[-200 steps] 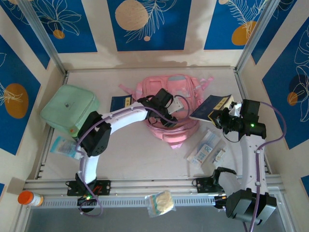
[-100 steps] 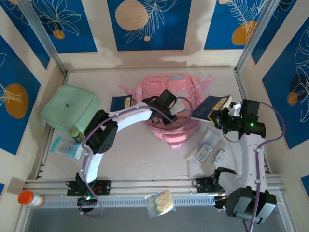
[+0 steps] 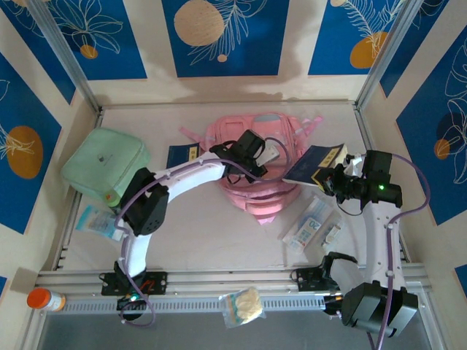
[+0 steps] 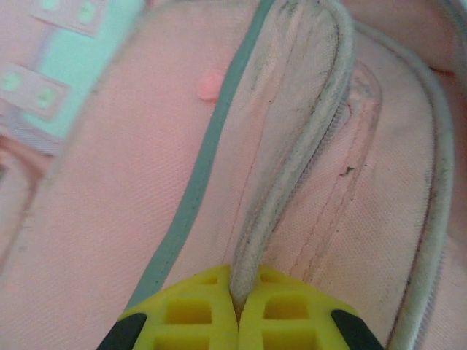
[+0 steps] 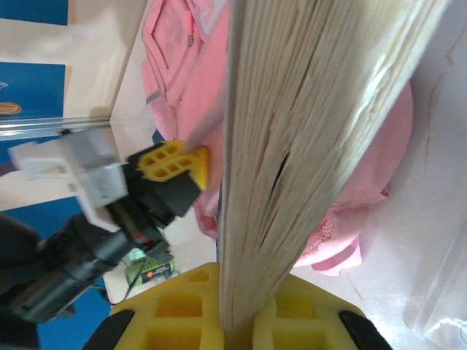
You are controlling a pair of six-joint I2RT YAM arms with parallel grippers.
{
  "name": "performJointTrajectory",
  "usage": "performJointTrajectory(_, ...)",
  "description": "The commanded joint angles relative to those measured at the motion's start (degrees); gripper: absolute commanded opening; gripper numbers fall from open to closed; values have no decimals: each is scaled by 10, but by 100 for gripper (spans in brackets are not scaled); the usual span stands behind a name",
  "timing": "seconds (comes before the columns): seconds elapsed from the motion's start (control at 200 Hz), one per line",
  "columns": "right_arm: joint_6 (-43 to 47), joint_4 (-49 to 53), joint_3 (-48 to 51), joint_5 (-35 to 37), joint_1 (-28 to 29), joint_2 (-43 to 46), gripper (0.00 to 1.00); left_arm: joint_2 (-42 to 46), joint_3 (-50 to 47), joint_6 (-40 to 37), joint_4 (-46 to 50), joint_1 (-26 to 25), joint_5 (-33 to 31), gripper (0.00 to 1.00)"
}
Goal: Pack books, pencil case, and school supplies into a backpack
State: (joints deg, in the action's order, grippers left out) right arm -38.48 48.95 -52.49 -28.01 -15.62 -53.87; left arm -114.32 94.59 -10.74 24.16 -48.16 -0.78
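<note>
The pink backpack (image 3: 271, 133) lies at the back middle of the table. My left gripper (image 3: 253, 154) is shut on the grey piping (image 4: 292, 168) at the edge of the backpack (image 4: 109, 182) opening, with the yellow fingers (image 4: 190, 317) pinching it. My right gripper (image 3: 332, 179) is shut on a navy book (image 3: 314, 164) that hangs tilted over the backpack's right side. Its page edges (image 5: 306, 131) rise between the right gripper (image 5: 235, 299) pads. A second navy book (image 3: 182, 155) lies flat to the left of the backpack. White packets with blue print (image 3: 310, 222) lie at the right. The yellow book is out of view.
A mint-green pouch (image 3: 106, 166) sits at the left, with a pale packet (image 3: 98, 219) in front of it. A small white piece (image 3: 332, 235) lies beside the packets. An orange-capped bottle (image 3: 44, 299) and a clear bag (image 3: 244, 306) rest on the near rail.
The right gripper has carried the navy book slightly left, further over the backpack. The left arm's elbow swung out and back while its gripper kept hold of the piping.
</note>
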Motion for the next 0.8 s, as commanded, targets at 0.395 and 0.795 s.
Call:
performJointTrajectory(0.395,-9,23,21,31,104,27,0,81,102,87,12,59,-45,0)
performJointTrajectory(0.795,-102,-315,97,2,264,-81,0,95,116,91,17,73,55,0)
